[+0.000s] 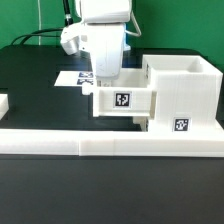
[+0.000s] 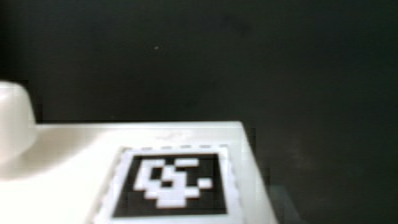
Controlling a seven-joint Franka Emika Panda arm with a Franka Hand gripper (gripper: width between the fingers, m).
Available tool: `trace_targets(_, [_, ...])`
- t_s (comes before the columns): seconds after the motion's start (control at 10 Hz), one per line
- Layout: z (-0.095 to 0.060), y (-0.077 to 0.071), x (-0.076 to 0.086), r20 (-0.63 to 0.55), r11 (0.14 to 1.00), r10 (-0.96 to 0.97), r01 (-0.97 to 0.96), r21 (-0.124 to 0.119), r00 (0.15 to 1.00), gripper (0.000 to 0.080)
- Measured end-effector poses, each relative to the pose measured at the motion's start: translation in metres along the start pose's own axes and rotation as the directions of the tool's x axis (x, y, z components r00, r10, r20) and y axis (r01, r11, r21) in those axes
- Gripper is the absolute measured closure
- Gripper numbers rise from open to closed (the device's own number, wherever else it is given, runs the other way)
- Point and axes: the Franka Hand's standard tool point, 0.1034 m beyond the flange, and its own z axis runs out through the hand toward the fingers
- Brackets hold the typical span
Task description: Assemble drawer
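The gripper (image 1: 104, 82) hangs straight down over the black table (image 1: 40, 95), its tip at the exterior view's left end of the small drawer box (image 1: 124, 100). Whether its fingers are spread or pressed together cannot be told: in the exterior view the white hand blocks them, and the wrist view shows only a blurred pale shape at one edge.

The small drawer box sits directly below and slightly toward the exterior view's right of the gripper. It is a white, open-topped box with thin flat walls and square corners, matte like plastic, and it carries a black-and-white marker tag (image 1: 122, 99) on its near face. In the wrist view the same white surface (image 2: 125, 165) fills the lower part of the picture, smooth and pale, with a tag (image 2: 173, 183) printed on it, soft with blur.

Just beyond the small box on the exterior view's right, touching it, stands the larger drawer housing (image 1: 185, 95), a taller white open box with its own tag on the front. Behind the gripper lies the marker board (image 1: 72, 77), thin and flat. A long white rail (image 1: 90, 147) runs across in front of both boxes.
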Motion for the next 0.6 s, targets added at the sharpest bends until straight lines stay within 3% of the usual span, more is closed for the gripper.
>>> trace_targets(0.6, [0.0040, -0.0026, 0.0016, -0.002, 1.000, 0.024, -0.024, 0.000, 1.000, 0.0757])
